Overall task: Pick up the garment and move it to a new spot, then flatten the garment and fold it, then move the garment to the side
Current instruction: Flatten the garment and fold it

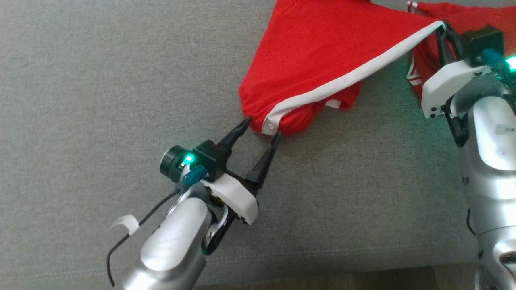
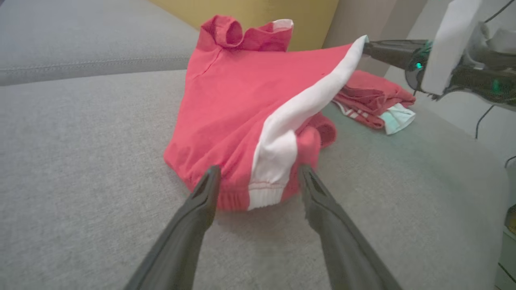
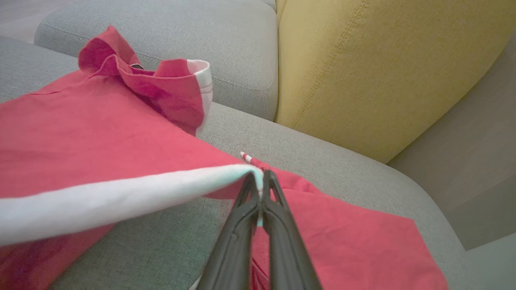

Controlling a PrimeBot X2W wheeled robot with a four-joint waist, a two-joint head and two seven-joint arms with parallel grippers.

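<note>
The garment (image 1: 318, 60) is red cloth with a white side stripe, lying on the grey sofa seat (image 1: 100, 80). My right gripper (image 1: 443, 25) is shut on the garment's white-striped corner and holds it lifted off the seat; the right wrist view shows the jaws pinching the stripe (image 3: 260, 183). My left gripper (image 1: 262, 129) is open, its two fingers on either side of the garment's low corner with the elastic hem (image 2: 258, 193), touching or nearly touching the cloth. From the left wrist view, the garment (image 2: 242, 104) rises from this hem toward the right gripper (image 2: 365, 40).
A second red piece of cloth (image 3: 346, 233) lies folded on the seat under the right gripper, also visible as a folded red cloth (image 2: 375, 104) in the left wrist view. A yellow cushion (image 3: 375, 68) and a grey back cushion (image 3: 161, 32) stand behind. The seat's front edge (image 1: 322, 266) runs below.
</note>
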